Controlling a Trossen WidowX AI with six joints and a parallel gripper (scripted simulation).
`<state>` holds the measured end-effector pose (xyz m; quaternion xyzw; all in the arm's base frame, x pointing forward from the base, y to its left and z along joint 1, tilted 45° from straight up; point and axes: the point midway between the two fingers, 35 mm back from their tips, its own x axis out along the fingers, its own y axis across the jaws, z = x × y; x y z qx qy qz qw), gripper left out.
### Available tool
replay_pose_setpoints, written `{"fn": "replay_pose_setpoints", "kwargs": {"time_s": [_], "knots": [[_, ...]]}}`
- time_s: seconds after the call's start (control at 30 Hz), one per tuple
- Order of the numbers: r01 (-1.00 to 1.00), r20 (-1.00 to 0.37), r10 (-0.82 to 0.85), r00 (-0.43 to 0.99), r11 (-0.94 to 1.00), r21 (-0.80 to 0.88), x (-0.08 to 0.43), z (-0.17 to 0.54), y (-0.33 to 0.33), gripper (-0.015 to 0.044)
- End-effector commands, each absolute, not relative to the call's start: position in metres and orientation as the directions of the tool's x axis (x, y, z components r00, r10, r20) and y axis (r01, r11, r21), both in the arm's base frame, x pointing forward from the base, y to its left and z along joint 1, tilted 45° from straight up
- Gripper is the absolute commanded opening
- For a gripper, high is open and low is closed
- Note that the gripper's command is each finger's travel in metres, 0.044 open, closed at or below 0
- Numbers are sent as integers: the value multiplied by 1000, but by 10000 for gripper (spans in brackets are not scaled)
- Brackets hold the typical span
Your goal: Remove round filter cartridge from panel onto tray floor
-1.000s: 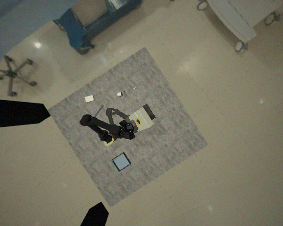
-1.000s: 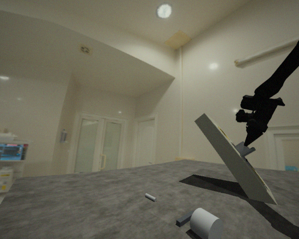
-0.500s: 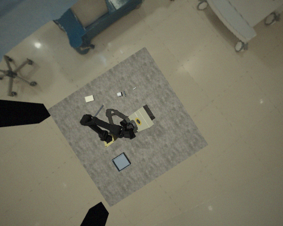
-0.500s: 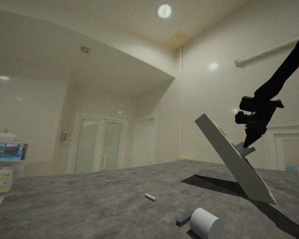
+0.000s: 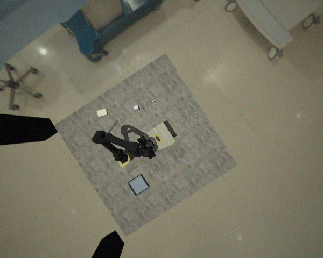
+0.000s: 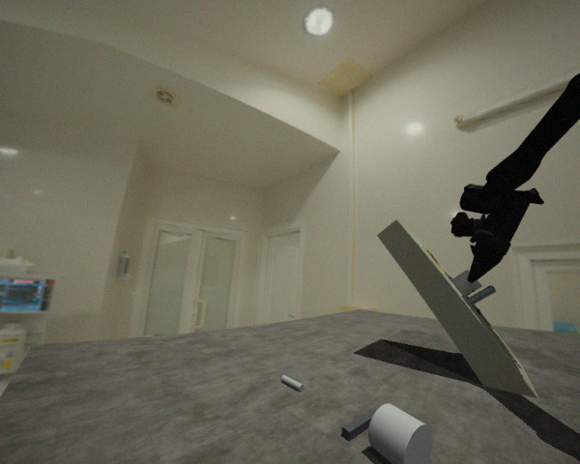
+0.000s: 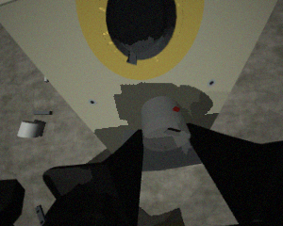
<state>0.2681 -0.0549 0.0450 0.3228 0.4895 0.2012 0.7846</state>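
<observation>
The service panel [image 5: 164,141] [image 6: 443,300] [image 7: 226,47] leans back; its round opening [image 7: 141,24] is dark inside a yellow ring [image 7: 91,33]. The grey filter cartridge [image 6: 463,282] [image 7: 160,113] is out of the opening and sits below it against the panel face, at a grey ledge [image 6: 481,295] [image 7: 174,163]. A red mark and a dark slot show on it. My gripper [image 6: 472,279] [image 7: 163,130] is shut on the cartridge, one fingertip on each side. Part of its near end is in shadow. The tray [image 5: 138,184] stands apart, with a pale blue floor and dark walls.
A white cylinder [image 5: 136,107] [image 6: 395,434] [image 7: 29,129], a dark bar [image 5: 142,106] [image 6: 356,424] and a small white rod [image 5: 153,101] [image 6: 292,383] lie beside the panel. A cream block [image 5: 102,112] and a grey rod [image 5: 113,125] lie near the arm.
</observation>
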Motion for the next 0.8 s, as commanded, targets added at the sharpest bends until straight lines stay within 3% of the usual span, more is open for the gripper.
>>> {"fn": "replay_pose_setpoints", "kwargs": {"time_s": [0.0,0.57,0.77], "knots": [[-8,-631,629,454,711,703,275,52,-62,0],[-6,-634,628,451,712,702,237,109,-120,0],[-6,-634,627,452,713,701,239,97,-132,0]]}}
